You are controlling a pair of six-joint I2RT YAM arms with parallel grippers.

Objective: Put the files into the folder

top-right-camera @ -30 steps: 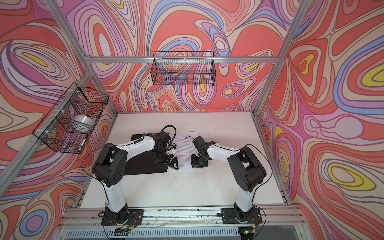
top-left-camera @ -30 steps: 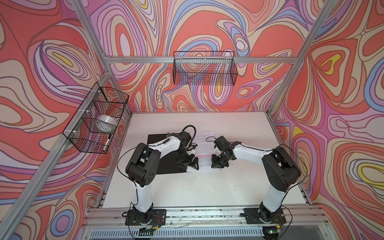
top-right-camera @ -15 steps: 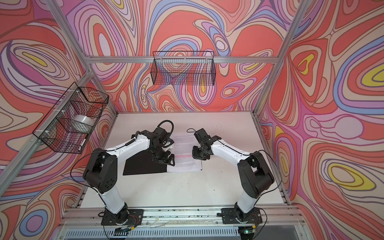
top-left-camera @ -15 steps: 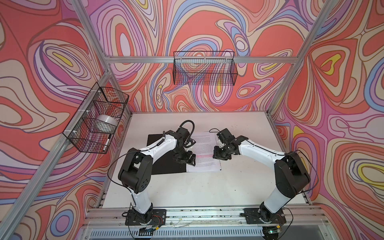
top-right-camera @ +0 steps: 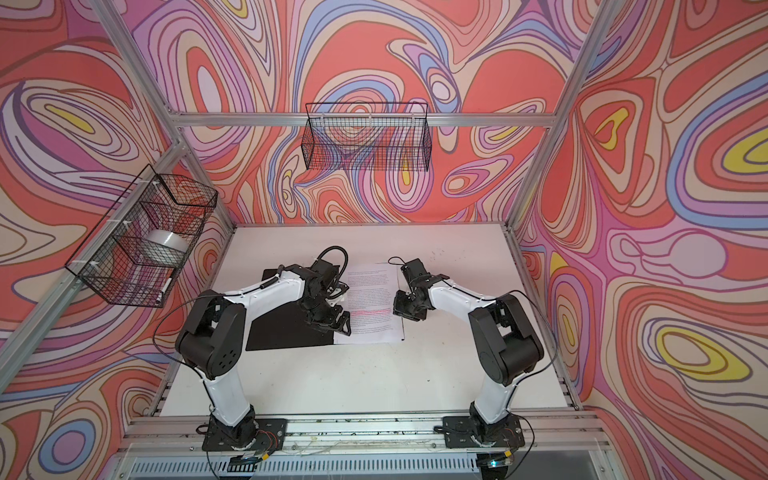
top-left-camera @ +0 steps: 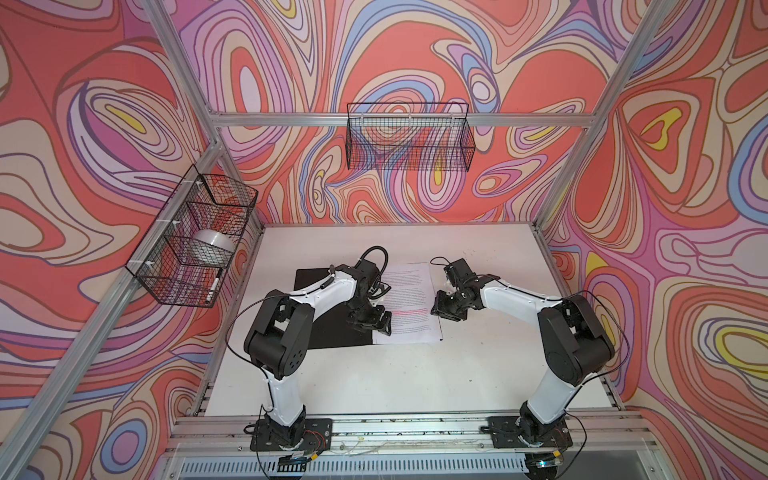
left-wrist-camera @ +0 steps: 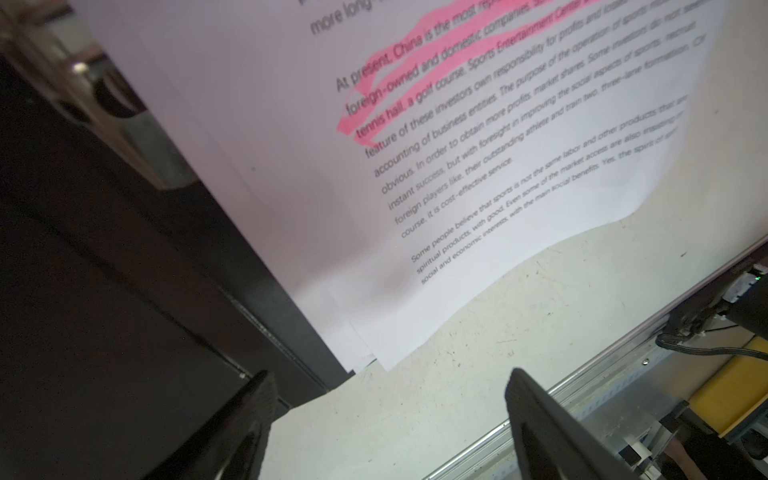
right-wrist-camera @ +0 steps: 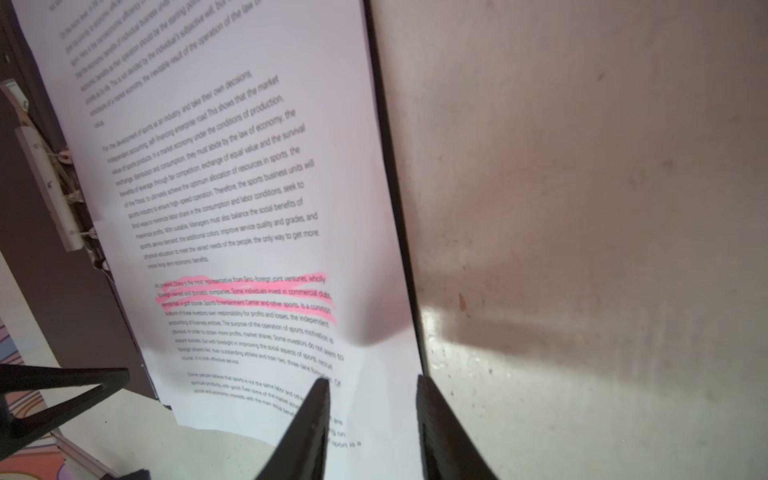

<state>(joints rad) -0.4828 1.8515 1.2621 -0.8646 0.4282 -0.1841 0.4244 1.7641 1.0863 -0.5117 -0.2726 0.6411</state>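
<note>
files (top-left-camera: 409,299): thin white sheets, small black print, pink band mid-page; flat on the right leaf of the open folder (top-left-camera: 332,338), centre of both top views.
folder: matt black inside, stiff, flat on the table (top-left-camera: 415,374); its rim shows as a thin black line along the sheets' outer edge, top centre of the right wrist view.
spine clip (right-wrist-camera: 50,183): pale bar w/ metal, left edge of the right wrist view, just beside the sheets' inner edge; seems not over them.
left gripper (top-left-camera: 372,326): jaws wide, empty; over the sheets' spine side, centre-left in both top views.
right gripper (top-left-camera: 442,311): jaws narrowly parted, nothing between; fingertips (right-wrist-camera: 322,390) over the sheets' outer margin, bottom centre of its wrist view.
step (judged): letting go & settling the sheets; cover not yet shut.
do it well: lift the right gripper straight up, no sideways drag. Paper's light & slick, so a rubbing pad shifts the top sheet. Then nudge the stack toward the spine w/ the left gripper.
watch: near edge is wavy; 2nd sheet (left-wrist-camera: 351,340) peeks out at the near corner, lower centre of the left wrist view, so the stack isn't square. Flush it before you close.
table: off-white, hard, scuffed.
</note>
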